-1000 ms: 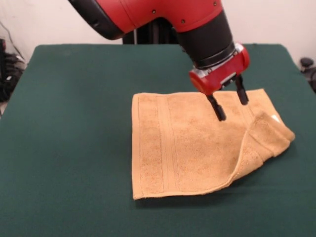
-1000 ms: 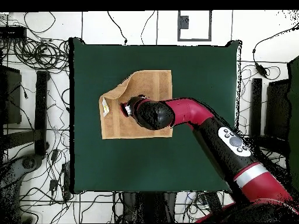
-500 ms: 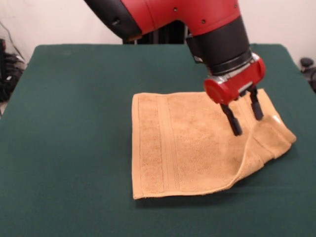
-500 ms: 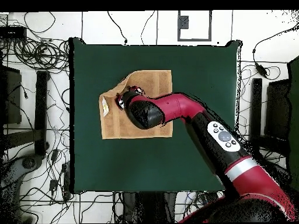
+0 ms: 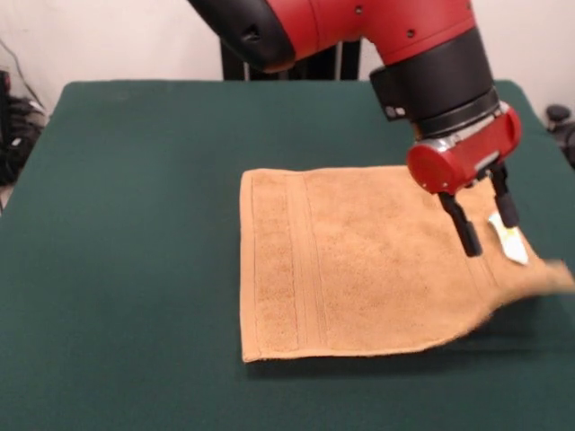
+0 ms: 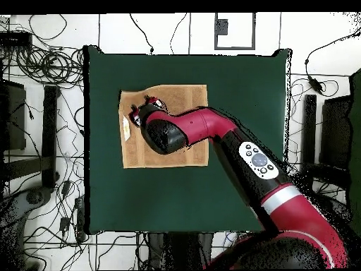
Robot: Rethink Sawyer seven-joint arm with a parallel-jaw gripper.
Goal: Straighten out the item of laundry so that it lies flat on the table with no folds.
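Front view shows the orange-tan hand towel [image 5: 359, 260] lying on the dark green counter [image 5: 126, 224], right of the middle, mostly spread out with its left edge straight and the woven border bands running along that side. Its right end looks less settled: the near right corner is blurred and seems to stand slightly off the cloth, and the near edge curves upward toward it. A small white label [image 5: 508, 239] lies on the towel near that right edge. Just above the towel's right part hangs the gripper [image 5: 485, 220], its two black fingers [image 5: 465, 232] spread apart and pointing down with nothing between them; the label shows just beside the right-hand finger. The fingertips do not touch the terry. Behind the gripper comes a red wrist block, then a black cylindrical section, then the thick red arm [image 5: 359, 27] reaching in from the top. From overhead, the towel [image 6: 190, 99] sits in the upper left part of the counter [image 6: 240, 197], well clear of every edge, and the arm [image 6: 233, 152] crosses it diagonally from the lower right, hiding much of its middle. Cables [image 6: 42, 63] lie tangled on the floor around the counter.
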